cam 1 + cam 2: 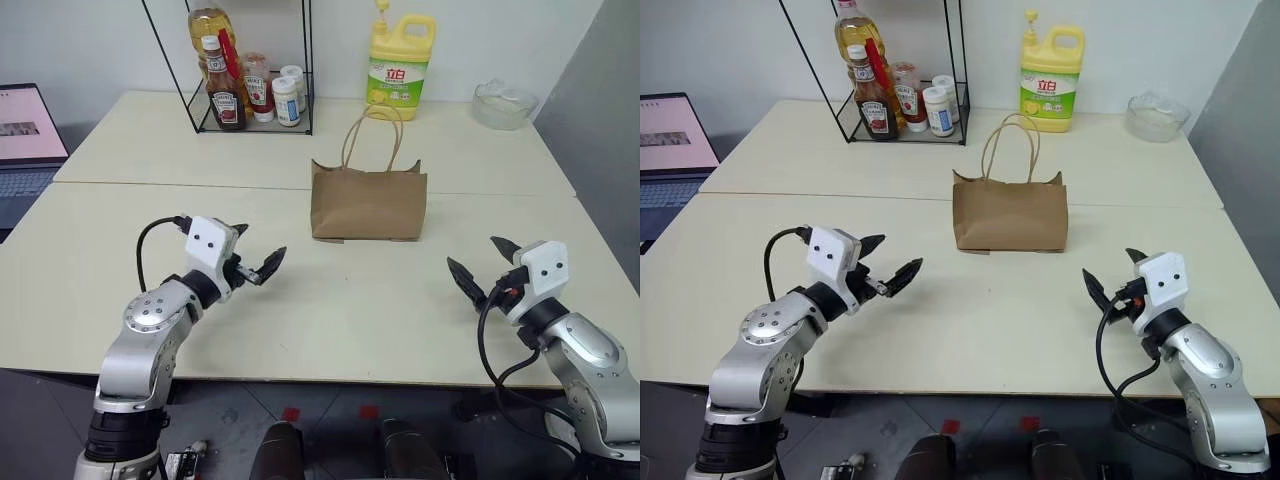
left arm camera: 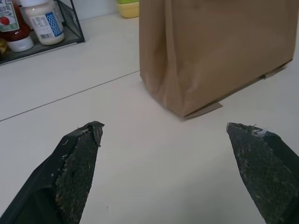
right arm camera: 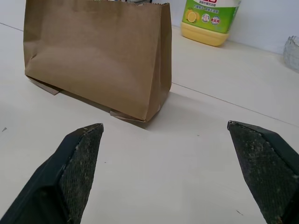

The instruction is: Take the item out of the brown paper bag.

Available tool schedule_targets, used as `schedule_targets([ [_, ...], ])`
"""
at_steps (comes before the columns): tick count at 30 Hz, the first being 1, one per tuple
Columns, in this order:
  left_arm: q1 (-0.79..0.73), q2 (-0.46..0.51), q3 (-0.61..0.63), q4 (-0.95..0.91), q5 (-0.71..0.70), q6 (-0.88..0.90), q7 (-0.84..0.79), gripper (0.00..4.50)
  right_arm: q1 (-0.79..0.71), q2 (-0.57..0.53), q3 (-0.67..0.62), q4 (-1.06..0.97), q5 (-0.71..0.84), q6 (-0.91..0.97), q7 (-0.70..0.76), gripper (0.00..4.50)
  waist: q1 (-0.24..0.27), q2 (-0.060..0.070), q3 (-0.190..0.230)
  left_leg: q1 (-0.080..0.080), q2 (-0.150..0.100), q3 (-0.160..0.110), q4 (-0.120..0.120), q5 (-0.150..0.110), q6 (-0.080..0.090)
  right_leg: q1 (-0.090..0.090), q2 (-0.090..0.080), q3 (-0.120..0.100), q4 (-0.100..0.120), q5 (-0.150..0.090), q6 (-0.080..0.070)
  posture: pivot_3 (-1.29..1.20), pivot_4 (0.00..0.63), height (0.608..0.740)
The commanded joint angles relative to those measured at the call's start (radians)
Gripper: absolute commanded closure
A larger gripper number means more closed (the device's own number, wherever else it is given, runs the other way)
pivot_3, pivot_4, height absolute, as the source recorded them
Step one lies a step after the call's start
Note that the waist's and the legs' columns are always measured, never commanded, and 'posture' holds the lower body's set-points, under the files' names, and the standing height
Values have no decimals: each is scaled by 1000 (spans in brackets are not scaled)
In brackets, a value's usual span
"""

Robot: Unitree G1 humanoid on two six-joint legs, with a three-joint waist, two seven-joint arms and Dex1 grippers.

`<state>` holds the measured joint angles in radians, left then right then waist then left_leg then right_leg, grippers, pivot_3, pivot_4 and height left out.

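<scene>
The brown paper bag stands upright in the middle of the cream table, its two cord handles looping up. What it holds is hidden, so the item is out of view. My left gripper hovers open over the table to the bag's near left, angled toward it. On the near right, my right gripper is open too, with nothing between its fingers. Both wrist views show the bag ahead of wide-apart fingertips.
A black wire rack with sauce bottles and jars stands at the back left. A yellow detergent jug sits behind the bag, a clear glass bowl at the back right. A laptop lies off the table's left.
</scene>
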<state>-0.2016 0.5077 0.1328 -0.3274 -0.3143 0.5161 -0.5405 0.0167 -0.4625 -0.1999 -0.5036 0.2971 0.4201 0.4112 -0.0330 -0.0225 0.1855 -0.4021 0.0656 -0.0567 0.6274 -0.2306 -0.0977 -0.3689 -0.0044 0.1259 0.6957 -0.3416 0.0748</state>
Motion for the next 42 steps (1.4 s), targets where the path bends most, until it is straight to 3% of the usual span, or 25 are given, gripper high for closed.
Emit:
schedule_targets([
  [1, -17, 30, 2, -58, -24, 3, -31, 0, -17, -8, -18, -16, 6, -7, -2, 32, 0, 0, 0, 0, 0, 0, 0, 0, 0, 0, 0, 0, 0, 0, 0, 0, 150, 740],
  [8, -75, 61, 18, -56, -80, -21, -116, 0, -70, -14, -19, -30, 36, 41, -2, 32, 0, 0, 0, 0, 0, 0, 0, 0, 0, 0, 0, 0, 0, 0, 0, 0, 150, 740],
  [17, -139, 93, 24, -4, -121, -40, -176, 0, -358, -75, 1, 22, 121, 216, 22, 32, -2, 0, 1, -1, 0, 0, 0, 0, 0, -1, 0, 0, 0, 0, 0, 0, 150, 740],
  [24, -172, 89, 2, 34, -109, -61, -182, 0, -683, -109, 118, 271, 121, 347, 99, 32, -7, 0, 1, -1, 0, 0, 0, 0, 0, -2, 0, 0, 0, 0, 0, 0, 150, 740],
  [29, -177, 89, -6, 36, -109, -69, -182, 0, -886, -60, 153, 496, 120, 386, 124, 32, -10, 0, 1, -5, 0, 0, 0, 0, 0, -5, 0, -1, -1, 0, -1, 0, 150, 740],
  [42, -189, 85, -24, 53, -96, -96, -192, 0, -1179, 49, 192, 984, 45, 226, 232, 32, -16, 1, 2, -7, 0, -1, 0, 0, 0, -7, -1, -3, 0, 0, -1, 0, 150, 740],
])
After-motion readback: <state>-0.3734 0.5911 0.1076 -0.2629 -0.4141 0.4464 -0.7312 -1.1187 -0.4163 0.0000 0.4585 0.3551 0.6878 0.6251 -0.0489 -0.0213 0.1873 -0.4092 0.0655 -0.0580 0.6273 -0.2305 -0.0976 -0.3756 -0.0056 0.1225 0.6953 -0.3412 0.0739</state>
